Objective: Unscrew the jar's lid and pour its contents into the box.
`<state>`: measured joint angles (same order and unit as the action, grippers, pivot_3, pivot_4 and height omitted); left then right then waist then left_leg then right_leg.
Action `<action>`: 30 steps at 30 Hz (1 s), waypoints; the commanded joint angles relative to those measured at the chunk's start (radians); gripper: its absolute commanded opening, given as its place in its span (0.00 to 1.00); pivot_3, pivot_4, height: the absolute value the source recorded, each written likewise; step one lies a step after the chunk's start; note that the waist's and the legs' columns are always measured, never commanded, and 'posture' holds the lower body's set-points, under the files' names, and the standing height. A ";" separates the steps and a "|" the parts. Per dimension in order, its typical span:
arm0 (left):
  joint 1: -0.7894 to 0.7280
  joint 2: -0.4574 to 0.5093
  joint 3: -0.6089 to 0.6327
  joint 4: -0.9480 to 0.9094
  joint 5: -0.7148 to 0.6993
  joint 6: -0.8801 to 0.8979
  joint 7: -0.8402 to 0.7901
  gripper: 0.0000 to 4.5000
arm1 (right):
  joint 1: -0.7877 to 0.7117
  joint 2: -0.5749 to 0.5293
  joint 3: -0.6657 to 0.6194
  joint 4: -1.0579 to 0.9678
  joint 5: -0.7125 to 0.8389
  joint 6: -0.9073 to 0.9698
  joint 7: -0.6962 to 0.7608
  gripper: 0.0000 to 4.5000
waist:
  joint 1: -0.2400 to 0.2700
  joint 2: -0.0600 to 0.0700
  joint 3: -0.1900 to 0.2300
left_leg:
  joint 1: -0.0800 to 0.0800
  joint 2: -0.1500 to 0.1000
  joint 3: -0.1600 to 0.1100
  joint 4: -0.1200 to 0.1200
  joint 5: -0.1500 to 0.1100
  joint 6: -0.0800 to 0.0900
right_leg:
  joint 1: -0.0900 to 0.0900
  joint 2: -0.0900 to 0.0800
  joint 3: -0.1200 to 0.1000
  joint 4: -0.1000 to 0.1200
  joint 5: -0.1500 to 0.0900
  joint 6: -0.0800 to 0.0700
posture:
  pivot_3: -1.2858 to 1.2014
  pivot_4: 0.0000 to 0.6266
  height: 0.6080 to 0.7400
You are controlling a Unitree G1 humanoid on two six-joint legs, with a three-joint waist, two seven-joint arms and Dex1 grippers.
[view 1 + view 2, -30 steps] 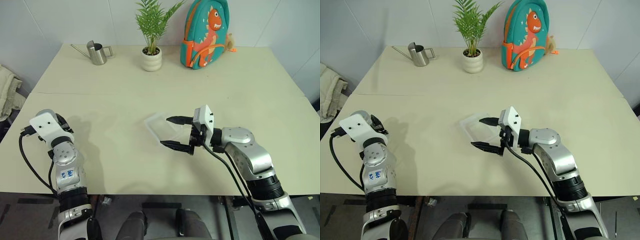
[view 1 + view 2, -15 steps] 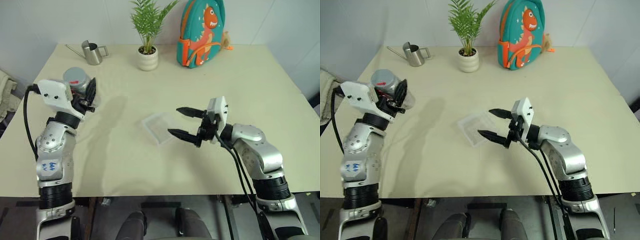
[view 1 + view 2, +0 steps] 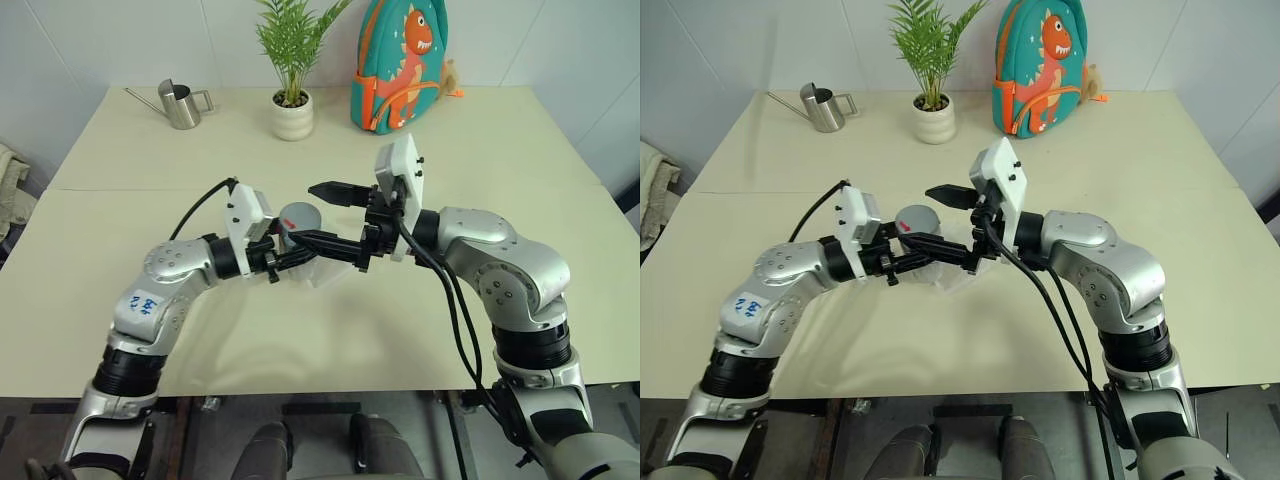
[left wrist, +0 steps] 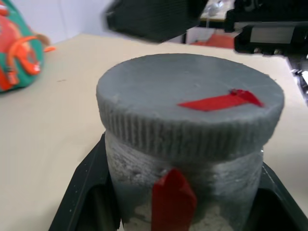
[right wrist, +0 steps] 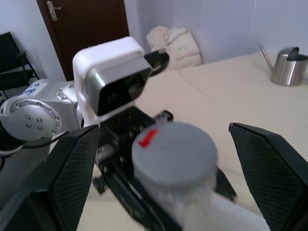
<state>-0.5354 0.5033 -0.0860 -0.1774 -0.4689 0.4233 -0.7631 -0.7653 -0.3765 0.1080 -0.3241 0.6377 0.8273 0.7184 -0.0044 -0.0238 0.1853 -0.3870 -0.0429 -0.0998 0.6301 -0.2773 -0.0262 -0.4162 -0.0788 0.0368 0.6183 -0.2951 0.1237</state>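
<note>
jar (image 3: pixel 297 222) upright, lid (image 4: pixel 190 103) facing up | left gripper (image 3: pixel 290 252) grasping jar | right fingers spread

Both arms are built of rounded silver-grey segments joined by black rings. Each wrist carries a white, boxy camera housing. The left gripper (image 3: pixel 283 258) and right gripper (image 3: pixel 322 214) have slim black pointed fingers. Black cables loop along both forearms. A small blue-printed label sits on the left upper arm.

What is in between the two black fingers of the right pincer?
The grey lid of the jar, seen in the right wrist view.
</note>
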 commanded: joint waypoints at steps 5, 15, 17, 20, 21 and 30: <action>-0.028 -0.028 0.019 0.004 0.013 -0.033 -0.018 0.46 | 0.013 0.014 -0.004 -0.015 -0.030 -0.030 -0.030 1.00 | 0.001 0.000 0.000 | -0.001 0.000 0.001 0.000 0.000 0.000 | -0.001 0.000 0.000 0.000 0.000 0.000 | 0.52 0.24 1.00; -0.023 -0.049 0.023 -0.008 0.010 -0.028 -0.016 0.46 | 0.050 0.014 -0.030 -0.013 -0.010 -0.064 -0.003 0.57 | 0.002 0.000 0.000 | -0.001 0.000 0.001 0.000 0.000 0.000 | -0.001 0.001 0.000 0.000 0.000 0.000 | 0.52 0.24 1.00; -0.021 -0.049 0.023 -0.008 0.012 -0.027 -0.020 0.46 | 0.045 0.016 -0.035 0.002 -0.015 -0.077 -0.003 0.56 | 0.001 0.000 0.000 | -0.001 0.000 0.001 0.000 0.000 0.000 | -0.001 0.001 0.000 0.001 0.000 0.000 | 0.52 0.24 1.00; -0.024 -0.037 0.026 -0.005 -0.001 -0.023 -0.049 0.46 | 0.030 0.001 -0.045 0.028 -0.011 -0.104 0.039 0.56 | 0.001 0.000 0.000 | 0.000 0.000 0.001 0.001 0.000 0.000 | -0.001 0.001 0.000 0.001 0.000 0.000 | 0.52 0.24 1.00; -0.026 -0.032 0.023 -0.003 -0.007 -0.027 -0.071 0.46 | 0.024 -0.009 -0.047 0.035 -0.001 -0.119 0.075 0.56 | 0.001 0.000 0.000 | 0.000 0.000 0.001 0.001 0.000 0.000 | -0.001 0.001 0.000 0.001 0.000 0.000 | 0.52 0.24 1.00; -0.036 0.026 -0.072 0.006 -0.072 -0.068 -0.443 0.46 | -0.097 -0.200 0.056 0.080 0.066 -0.147 0.569 0.56 | -0.003 0.001 0.000 | -0.001 0.000 0.002 0.001 -0.001 0.001 | 0.001 0.001 0.000 -0.005 0.000 0.000 | 0.52 0.24 1.00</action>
<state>-0.5668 0.5089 -0.1413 -0.1800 -0.5316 0.3599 -1.1468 -0.8219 -0.5802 0.1568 -0.2406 0.6927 0.7195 1.2221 -0.0074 -0.0233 0.1857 -0.3868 -0.0424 -0.0968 0.6311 -0.2784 -0.0243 -0.4153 -0.0774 0.0370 0.6126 -0.2951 0.1239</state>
